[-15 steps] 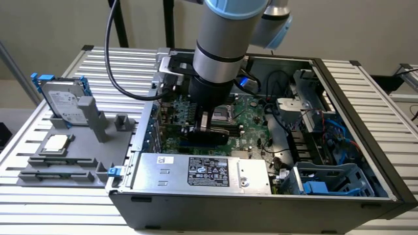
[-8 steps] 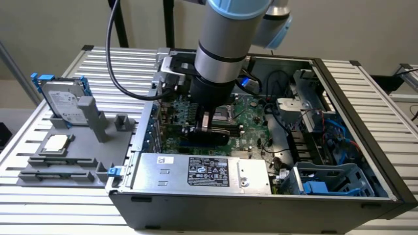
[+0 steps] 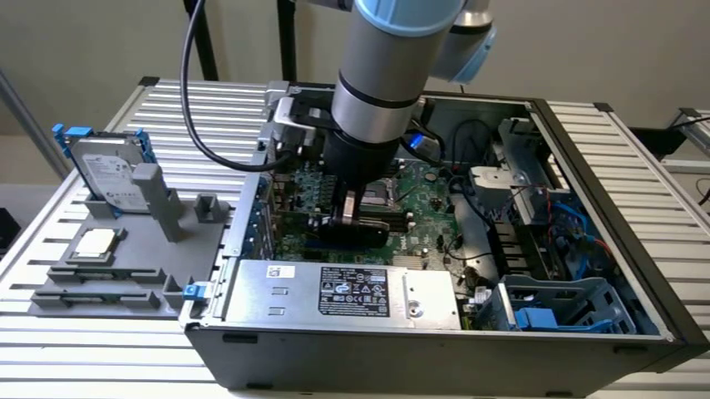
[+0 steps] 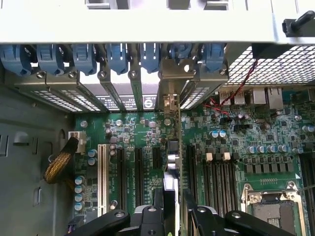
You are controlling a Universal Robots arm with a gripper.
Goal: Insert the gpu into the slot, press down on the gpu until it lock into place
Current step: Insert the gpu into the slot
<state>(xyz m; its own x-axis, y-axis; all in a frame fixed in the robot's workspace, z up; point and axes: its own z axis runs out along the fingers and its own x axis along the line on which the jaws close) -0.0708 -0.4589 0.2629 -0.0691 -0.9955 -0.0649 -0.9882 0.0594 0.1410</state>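
**One gpu in the pincer, low inside the PC case**

Exterior view: the arm reaches straight down into the open PC case, which lies on its side on the slatted desk. The pincer is just above the green motherboard, clamped on the black gpu. A bit of the blue slot shows right under the card, on the side of the silver power supply. Cannot tell from here whether card and slot touch. On the exterior view's left, a grey fixture tray carries a hard drive standing up and a CPU chip lying flat. A grey drive cage sits in the case corner at the exterior view's right.

Wrist view: the gpu is edge-on and upright, between the dark fingers of the pincer, one finger on each side. The gap is only as wide as the card. The card's metal bracket is at the rear panel, in line with the blank covers under the row of blue clips. A white PCI slot and black expansion slots lie on one side of the card. The memory slots and the CPU socket lie on the other. How deep the card sits is hidden by the card itself.
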